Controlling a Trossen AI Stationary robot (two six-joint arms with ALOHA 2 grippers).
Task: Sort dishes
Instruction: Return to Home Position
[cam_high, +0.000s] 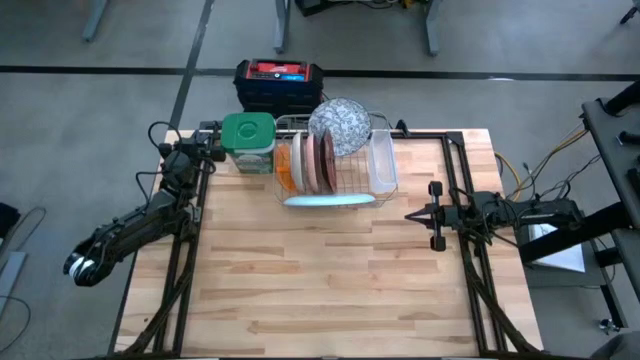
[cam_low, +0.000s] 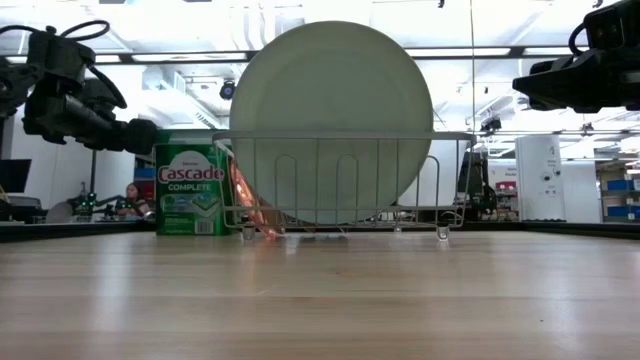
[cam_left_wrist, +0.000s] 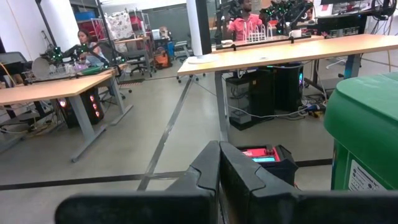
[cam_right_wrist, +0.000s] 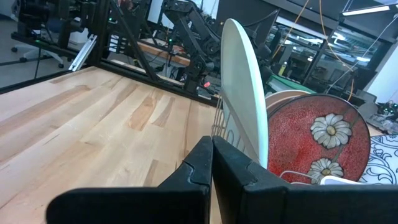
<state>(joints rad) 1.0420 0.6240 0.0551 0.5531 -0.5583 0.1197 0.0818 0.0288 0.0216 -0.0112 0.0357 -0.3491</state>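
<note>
At the counter's (cam_high: 320, 290) side edges, left gripper (cam_left_wrist: 219, 149) and right gripper (cam_right_wrist: 211, 144) are both closed tight on nothing.
Beyond the right one, the light blue plate (cam_high: 330, 200) stands foremost in the wire rack (cam_low: 340, 135), masking the orange plate (cam_high: 285, 168), pink plate (cam_high: 303, 165) and dark red plate (cam_right_wrist: 311, 149) almost wholly in the low view; the grey speckled plate (cam_high: 340, 125) leans behind them.

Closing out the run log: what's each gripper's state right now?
Left gripper: closed, empty, beside the jar.
Right gripper: closed, empty, right of the rack.
</note>
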